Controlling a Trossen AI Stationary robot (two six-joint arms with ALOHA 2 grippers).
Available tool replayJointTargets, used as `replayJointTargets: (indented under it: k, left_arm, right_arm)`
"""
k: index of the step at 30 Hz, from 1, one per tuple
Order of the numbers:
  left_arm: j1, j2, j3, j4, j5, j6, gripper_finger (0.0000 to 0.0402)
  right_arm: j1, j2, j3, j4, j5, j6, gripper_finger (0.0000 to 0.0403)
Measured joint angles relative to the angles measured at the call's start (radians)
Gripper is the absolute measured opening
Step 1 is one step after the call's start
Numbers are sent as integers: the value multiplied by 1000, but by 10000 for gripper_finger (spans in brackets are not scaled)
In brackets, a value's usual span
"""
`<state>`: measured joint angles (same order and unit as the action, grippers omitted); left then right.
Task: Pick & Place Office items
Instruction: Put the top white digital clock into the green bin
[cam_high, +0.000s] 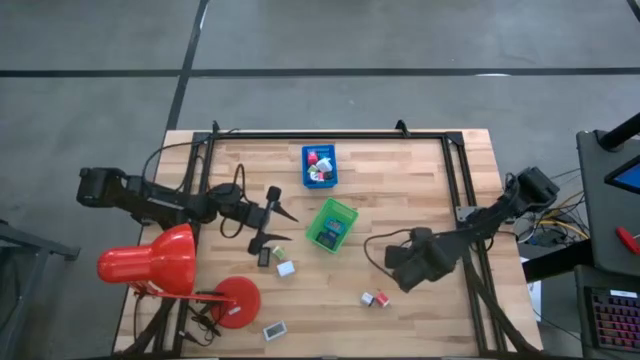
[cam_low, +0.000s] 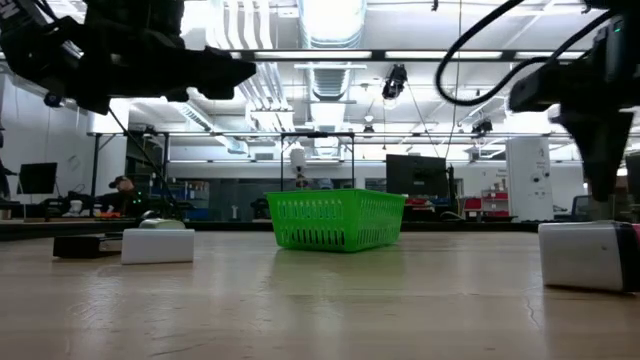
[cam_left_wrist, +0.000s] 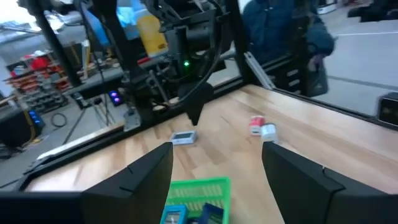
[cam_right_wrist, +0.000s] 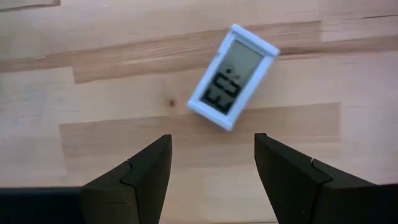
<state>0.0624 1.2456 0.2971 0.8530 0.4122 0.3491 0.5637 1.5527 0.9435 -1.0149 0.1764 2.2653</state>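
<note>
My left gripper (cam_high: 283, 226) (cam_left_wrist: 217, 151) hangs open and empty above the table, just left of the green tray (cam_high: 331, 224) (cam_left_wrist: 199, 193), which holds blue and teal pieces. My right gripper (cam_high: 400, 268) (cam_right_wrist: 211, 140) points down, open, right of that tray. A white flat piece with a grey display (cam_right_wrist: 233, 78) (cam_left_wrist: 183, 137) lies flat on the wood just beyond its fingertips, untouched. A red and a white cube (cam_high: 375, 299) (cam_left_wrist: 261, 127) sit close by. Other pieces (cam_high: 286, 268) (cam_high: 273, 330) lie on the near left of the table. The blue tray (cam_high: 319, 166) holds several.
A big red desk lamp (cam_high: 150, 265) with a round base (cam_high: 235, 300) stands at the near left corner. A black frame (cam_high: 330, 135) runs along the far edge and sides. Bare wood (cam_high: 420, 190) lies between the trays and the right arm. A person in dark blue (cam_left_wrist: 280, 31) stands beyond the table.
</note>
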Motion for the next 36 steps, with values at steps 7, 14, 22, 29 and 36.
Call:
replayJointTargets:
  k: [7,14,22,29,36]
  left_arm:
    - [0,-3,-10,0,36,61,250]
    - [0,-3,-10,7,101,82,250]
    - [-2,-5,-10,7,142,66,250]
    - [-7,-5,-10,6,142,38,250]
    - [-15,-5,-10,2,142,36,250]
  right_arm:
    - [-5,102,82,-24,6,-14,221]
    - [-5,114,134,-113,-24,-14,221]
    - [6,57,68,-185,-73,-4,264]
    - [5,20,14,-139,-71,18,319]
    - [-42,34,-12,-40,-25,41,339]
